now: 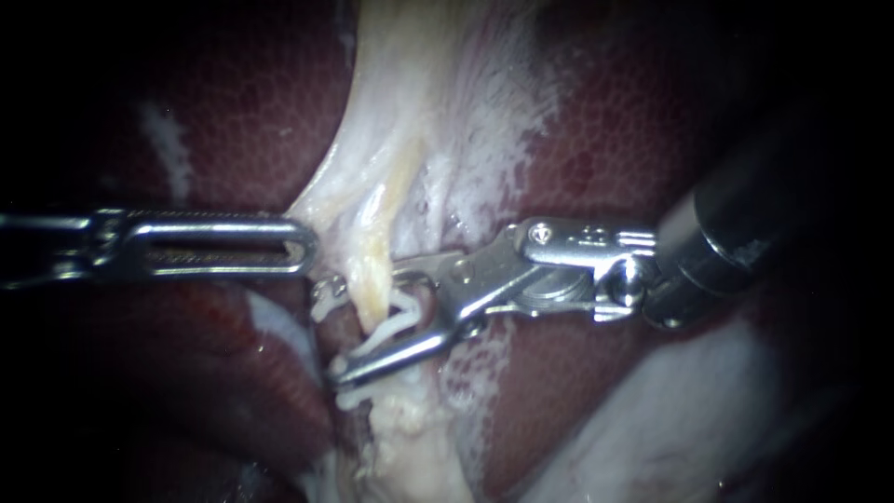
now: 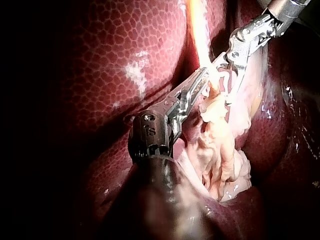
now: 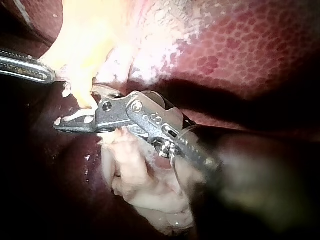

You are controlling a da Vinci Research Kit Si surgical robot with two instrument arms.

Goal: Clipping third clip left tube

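Observation:
A pale yellow tube (image 1: 371, 279) runs down the middle of the endoscope view, wrapped in white tissue (image 1: 410, 140). My right instrument (image 1: 372, 324) straddles it from the right, its two jaws open around the tube, holding an open white clip (image 1: 396, 321). Two more white clip ends show, one (image 1: 326, 300) just left of the tube and one (image 1: 352, 401) below the lower jaw. My left instrument (image 1: 312, 247) lies level, its slotted jaws together on the white tissue's edge beside the tube. In the left wrist view its jaws (image 2: 206, 75) meet the tube (image 2: 197, 30) next to my right instrument (image 2: 224, 82).
Dark red liver (image 1: 633, 112) lies on both sides of the tube. A pale smooth fold of tissue (image 1: 689, 419) sits under my right instrument's shaft. In the right wrist view loose pale tissue (image 3: 145, 185) hangs under my right instrument (image 3: 75, 107).

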